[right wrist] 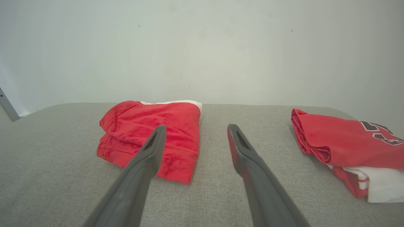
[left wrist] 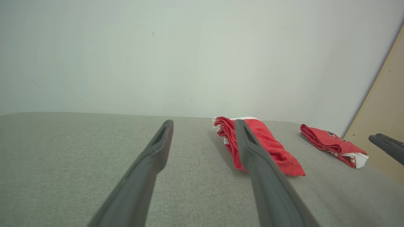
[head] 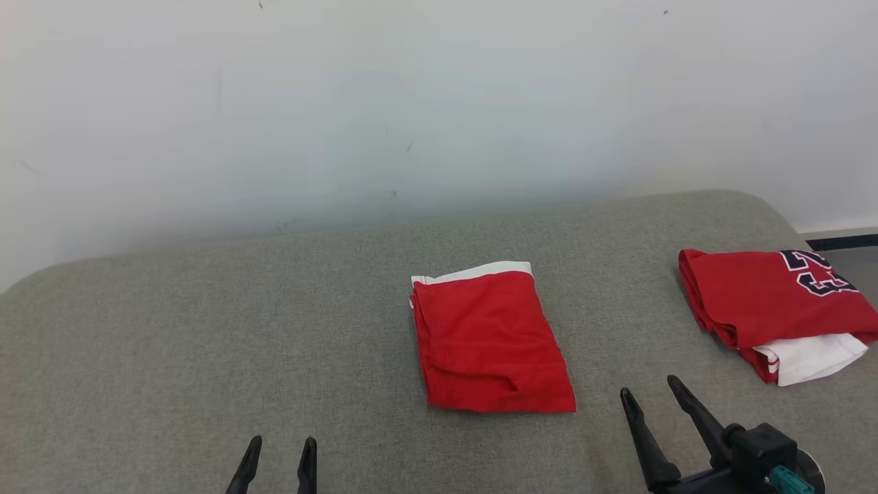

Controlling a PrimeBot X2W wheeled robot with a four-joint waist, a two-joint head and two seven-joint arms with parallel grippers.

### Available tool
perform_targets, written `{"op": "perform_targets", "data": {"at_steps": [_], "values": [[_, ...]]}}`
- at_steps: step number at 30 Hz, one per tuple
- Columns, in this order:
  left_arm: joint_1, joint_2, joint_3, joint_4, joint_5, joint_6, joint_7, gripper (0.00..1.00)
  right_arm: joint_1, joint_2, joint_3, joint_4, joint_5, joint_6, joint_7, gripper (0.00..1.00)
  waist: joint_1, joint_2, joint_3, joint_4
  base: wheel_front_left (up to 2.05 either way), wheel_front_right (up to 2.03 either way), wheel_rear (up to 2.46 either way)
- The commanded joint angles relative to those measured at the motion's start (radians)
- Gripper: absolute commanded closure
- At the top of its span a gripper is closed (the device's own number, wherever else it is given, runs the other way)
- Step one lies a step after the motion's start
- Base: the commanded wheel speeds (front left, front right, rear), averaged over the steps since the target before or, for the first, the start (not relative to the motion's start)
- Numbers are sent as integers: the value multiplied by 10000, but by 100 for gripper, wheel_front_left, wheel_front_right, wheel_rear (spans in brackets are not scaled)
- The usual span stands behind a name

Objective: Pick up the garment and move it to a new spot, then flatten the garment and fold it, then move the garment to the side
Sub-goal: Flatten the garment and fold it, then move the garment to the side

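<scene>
Folded red garment mid bench; R-side jersey has navy numerals, looks like "23", part cut off. L gripper, R gripper: spread, empty.

In the head view, the bottom edge cuts off my left gripper below its fingertips. The right edge cuts the jersey, so I cannot read its number in full. In the left wrist view, one finger hides part of the garment.
</scene>
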Motion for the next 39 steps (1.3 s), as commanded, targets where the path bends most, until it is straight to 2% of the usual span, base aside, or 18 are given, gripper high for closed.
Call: {"op": "perform_targets", "data": {"at_steps": [1, 12, 29, 39], "values": [[237, -1, 109, -21, 153, -37, -28, 0, 282, 107, -93, -135, -160, -5, -44, 0, 1, 1, -97, -13, 0, 0, 0], [673, -89, 480, -219, 666, -133, -28, 0, 1039, 334, -515, -566, -297, -5, -44, 0, 1, 1, -297, -38, 0, 0, 0], [811, -97, 672, 929, 730, 264, -28, 0, 1313, 440, -680, -591, -198, -5, -45, 0, 1, 1, -477, 213, 0, 0, 0], [743, -99, 829, 970, 817, 355, -28, 0, 1351, 546, -796, -546, -192, -5, -45, 0, 1, 1, -412, 487, 0, 0, 0]]}}
